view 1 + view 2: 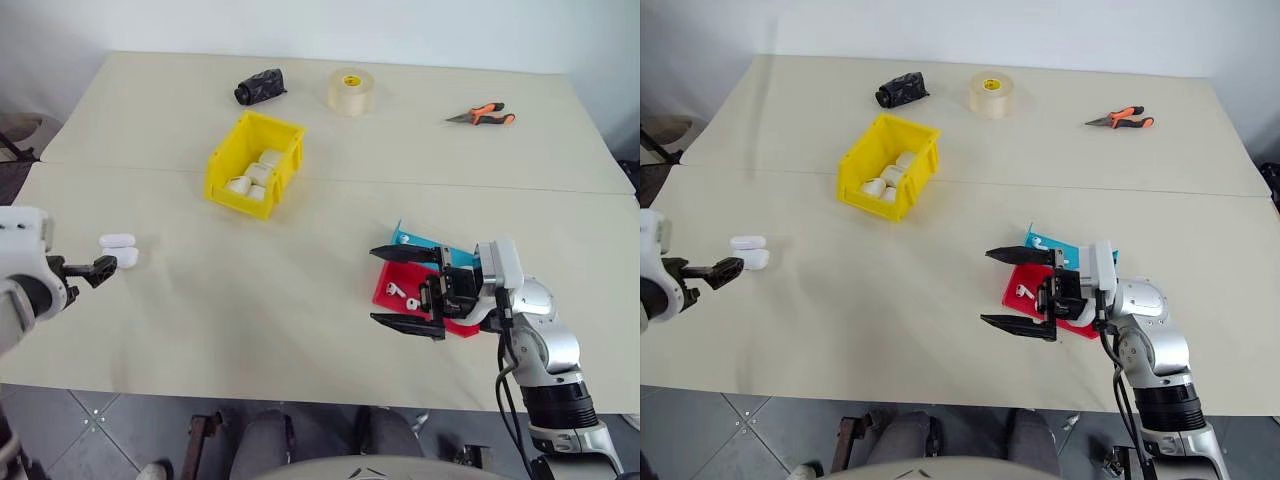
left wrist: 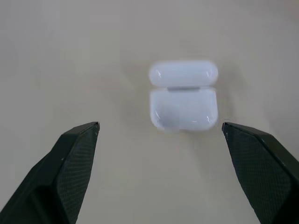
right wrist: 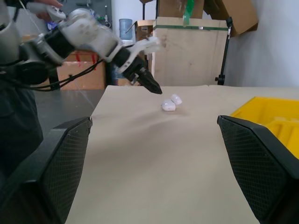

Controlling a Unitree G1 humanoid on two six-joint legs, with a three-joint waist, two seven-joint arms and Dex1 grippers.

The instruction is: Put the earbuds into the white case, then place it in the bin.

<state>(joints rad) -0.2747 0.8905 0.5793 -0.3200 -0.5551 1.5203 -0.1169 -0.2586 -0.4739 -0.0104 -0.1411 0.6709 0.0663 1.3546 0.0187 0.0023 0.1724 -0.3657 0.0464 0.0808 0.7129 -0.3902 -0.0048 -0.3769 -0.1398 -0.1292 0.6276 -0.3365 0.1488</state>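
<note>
At the left edge of the frame, the white case [image 1: 118, 250] lies open on the desk [image 1: 300, 260], my left gripper [image 2: 159, 135] spread wide and empty just short of it. Smooth, light shell: I'd pinch its flat sides. Right gripper [image 1: 408, 293], fingers also wide and empty, hangs over the earbuds [image 1: 403, 295] at lower right.

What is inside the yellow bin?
The bin holds several white cases, piled near its middle. Whatever lies under them is covered, and the near wall hides part of its floor.
</note>
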